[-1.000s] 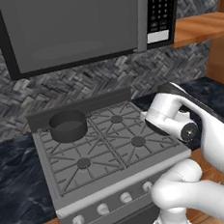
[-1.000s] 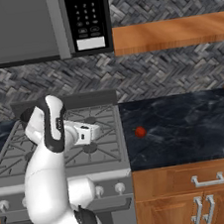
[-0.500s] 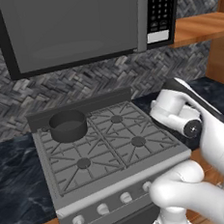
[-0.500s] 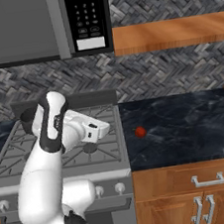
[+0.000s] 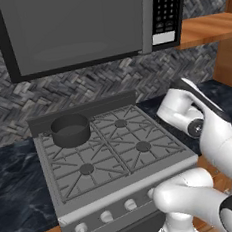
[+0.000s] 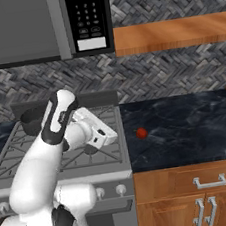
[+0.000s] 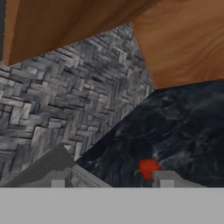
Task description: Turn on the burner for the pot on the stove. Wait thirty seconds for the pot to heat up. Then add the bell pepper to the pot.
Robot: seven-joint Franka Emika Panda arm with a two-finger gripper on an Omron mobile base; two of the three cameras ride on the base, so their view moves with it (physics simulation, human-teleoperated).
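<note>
The pepper (image 6: 142, 132) lay on the bench (image 6: 187, 125) — not yet in the pot (image 5: 70, 130); my jaws' state I couldn't tell.

Home kitchen (rendered): gas stove (image 5: 111, 153), microwave (image 5: 79, 28) above, wood cabinets (image 6: 197, 199), dark counter (image 6: 187, 125).

So the arm (image 6: 45, 159) comes up from the base, bends sharply at a raised elbow over the stove's front right part, then the forearm runs out toward the stove's right edge. The gripper (image 6: 107, 135) sits at that edge, pointing roughly sideways, and I honestly can't tell how its jaws stand.
</note>
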